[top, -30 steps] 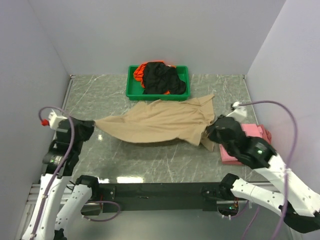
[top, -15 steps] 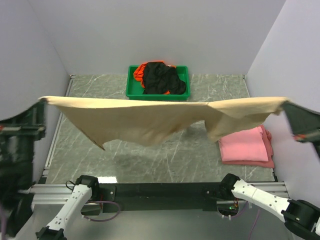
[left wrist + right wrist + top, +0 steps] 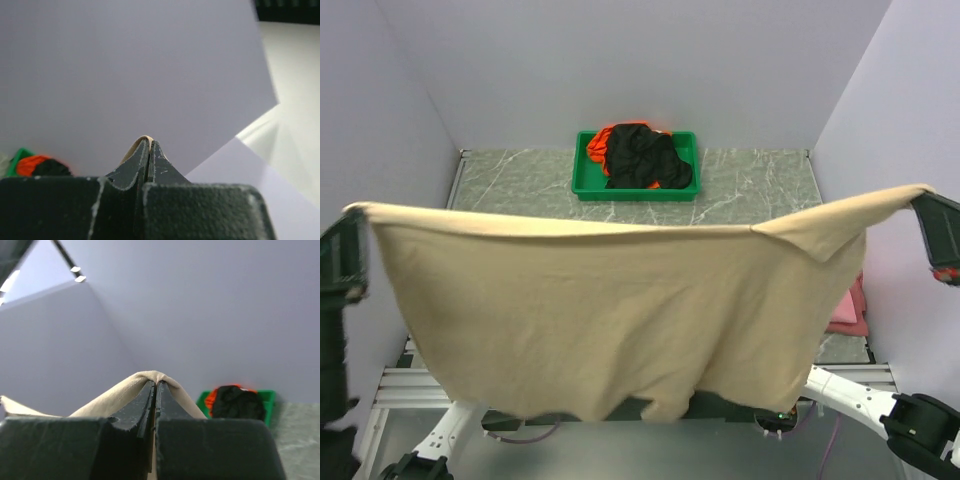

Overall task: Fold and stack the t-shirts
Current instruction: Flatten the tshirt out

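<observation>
L end effector (image 3: 148,144) & R end effector (image 3: 155,385) each pinch an upper corner of the tan t-shirt (image 3: 590,320), which hangs spread wide betw. them above the counter (image 3: 510,180). Pink t-shirt (image 3: 852,308) lies on the counter's R side, mostly hidden behind it. Black tee (image 3: 645,160) & orange tee (image 3: 601,138) sit bunched in the green tray (image 3: 582,185) at the far edge.

1. Top view: the light was bright, even and diffuse; the tan t-shirt (image 3: 600,310) showed only soft shading in its folds.
2. The left gripper (image 3: 353,218), at the frame edge, was dark and blurred.
3. Wrist views: near foregrounds were dim and soft; bright patches lay toward the upper corners.
</observation>
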`<state>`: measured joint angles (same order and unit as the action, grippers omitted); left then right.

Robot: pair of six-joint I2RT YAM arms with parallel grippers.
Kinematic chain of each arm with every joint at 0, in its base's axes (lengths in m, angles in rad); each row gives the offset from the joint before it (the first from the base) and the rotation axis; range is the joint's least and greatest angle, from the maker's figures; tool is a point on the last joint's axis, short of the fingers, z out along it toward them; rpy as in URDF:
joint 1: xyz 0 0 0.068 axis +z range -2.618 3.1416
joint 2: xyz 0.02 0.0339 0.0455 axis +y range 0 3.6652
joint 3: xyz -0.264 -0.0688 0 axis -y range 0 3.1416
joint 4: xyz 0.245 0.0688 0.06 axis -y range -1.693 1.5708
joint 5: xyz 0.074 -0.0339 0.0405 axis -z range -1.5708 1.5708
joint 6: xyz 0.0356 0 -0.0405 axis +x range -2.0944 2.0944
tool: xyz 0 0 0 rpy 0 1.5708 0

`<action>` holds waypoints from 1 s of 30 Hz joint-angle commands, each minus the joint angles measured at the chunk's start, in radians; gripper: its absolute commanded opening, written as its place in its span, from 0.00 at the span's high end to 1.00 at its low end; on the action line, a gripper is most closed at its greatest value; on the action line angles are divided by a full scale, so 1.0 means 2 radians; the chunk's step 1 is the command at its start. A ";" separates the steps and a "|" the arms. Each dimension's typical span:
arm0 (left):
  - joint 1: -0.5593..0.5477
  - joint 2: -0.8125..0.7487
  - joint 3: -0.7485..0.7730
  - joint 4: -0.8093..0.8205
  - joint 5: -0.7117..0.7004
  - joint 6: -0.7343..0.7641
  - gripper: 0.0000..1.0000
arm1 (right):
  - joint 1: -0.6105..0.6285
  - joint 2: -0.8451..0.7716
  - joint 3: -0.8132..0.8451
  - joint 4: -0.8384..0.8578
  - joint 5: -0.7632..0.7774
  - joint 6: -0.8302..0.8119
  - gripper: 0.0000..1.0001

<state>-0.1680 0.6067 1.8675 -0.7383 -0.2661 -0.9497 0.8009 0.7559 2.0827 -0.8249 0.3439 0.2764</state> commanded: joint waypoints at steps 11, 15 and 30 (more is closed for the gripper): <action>0.001 0.154 -0.283 0.032 -0.187 -0.026 0.99 | -0.128 0.134 -0.284 0.149 0.127 -0.061 1.00; 0.004 0.193 -0.414 0.146 -0.178 -0.021 0.99 | -0.186 0.187 -0.393 0.254 0.034 -0.051 1.00; 0.083 0.533 -0.355 0.257 -0.076 0.024 0.99 | -0.219 0.511 -0.299 0.252 -0.008 -0.045 1.00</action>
<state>-0.0109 1.6634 1.0924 -0.2943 -0.4648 -0.9363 0.3714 1.7676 1.4014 -0.3355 0.3195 0.1589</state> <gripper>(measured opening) 0.013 0.010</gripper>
